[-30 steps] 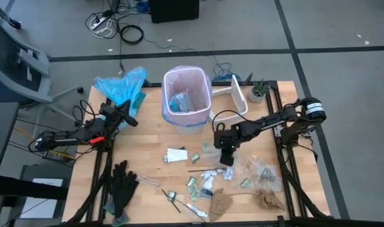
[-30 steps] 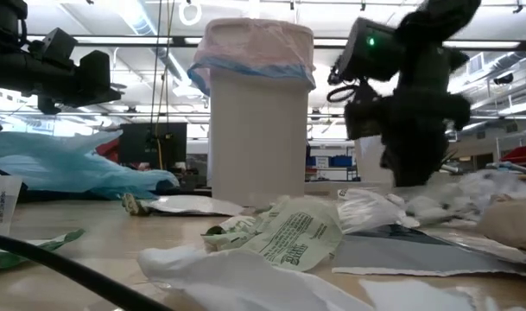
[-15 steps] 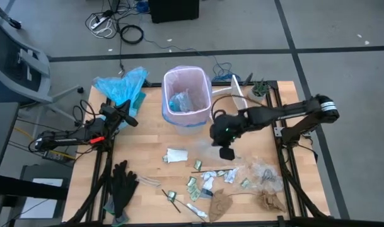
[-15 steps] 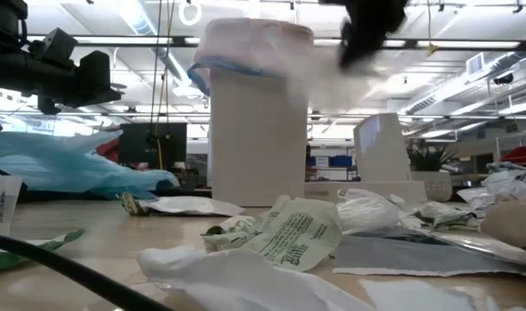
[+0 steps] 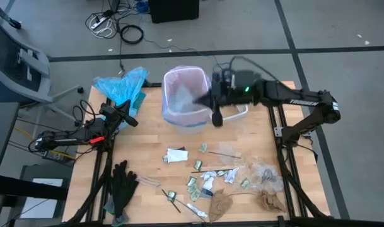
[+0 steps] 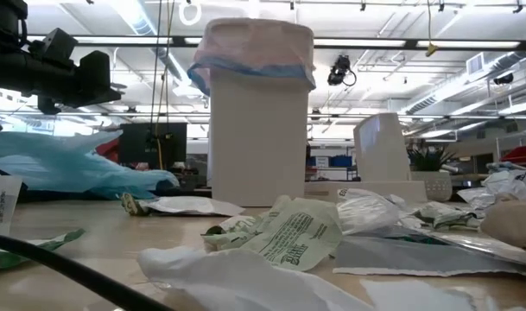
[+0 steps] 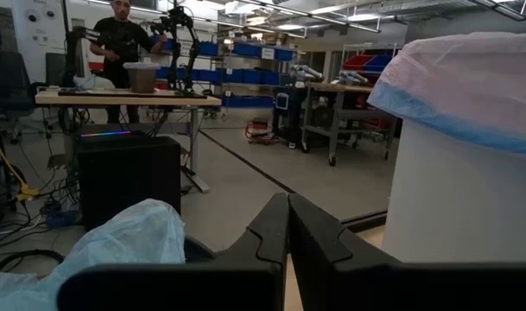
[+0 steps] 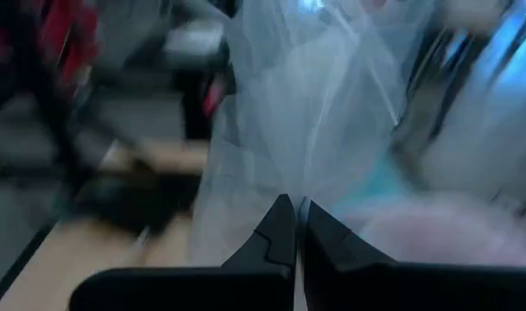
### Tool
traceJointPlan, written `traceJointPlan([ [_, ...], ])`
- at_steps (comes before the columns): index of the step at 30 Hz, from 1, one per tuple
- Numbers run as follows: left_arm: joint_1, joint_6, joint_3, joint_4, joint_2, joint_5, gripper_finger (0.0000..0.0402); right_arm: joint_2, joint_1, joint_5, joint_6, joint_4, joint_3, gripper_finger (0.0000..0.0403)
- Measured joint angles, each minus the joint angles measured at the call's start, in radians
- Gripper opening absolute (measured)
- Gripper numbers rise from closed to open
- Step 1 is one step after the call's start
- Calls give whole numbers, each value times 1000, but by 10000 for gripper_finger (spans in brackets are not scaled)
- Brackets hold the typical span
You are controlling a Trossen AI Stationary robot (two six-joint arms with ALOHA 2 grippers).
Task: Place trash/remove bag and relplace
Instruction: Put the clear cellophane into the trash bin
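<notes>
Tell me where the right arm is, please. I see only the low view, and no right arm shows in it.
Observer: In the high view, the right tool is up at the bin's right rim.
Operator: Does it carry something?
Observer: Yes. Its wrist view shows it shut on clear plastic film.
Operator: And the left tool?
Observer: The left tool is shut and empty, at the table's left edge near the light-blue bag.

The right wrist view was smeared with blur: behind the clear plastic film (image 8: 314,112) hanging past the fingers, little could be made out clearly. In the high view, the right gripper (image 5: 212,101) beside the bin (image 5: 186,98) was blurred too. The bin's contents were too small to identify. The low view cut off the nearest scraps (image 6: 245,268).
</notes>
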Motion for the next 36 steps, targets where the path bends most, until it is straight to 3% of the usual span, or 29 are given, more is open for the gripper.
traceJointPlan([
  [5, 0, 0, 0, 0, 0, 0, 21, 13, -114, -1, -23, 149, 1, 0],
  [11, 0, 0, 0, 0, 0, 0, 21, 108, -225, -47, 32, 79, 0, 0],
  [20, 0, 0, 0, 0, 0, 0, 21, 195, -256, -44, 144, -32, -2, 7],
  [36, 0, 0, 0, 0, 0, 0, 21, 161, -256, -49, 274, -101, -1, 150],
])
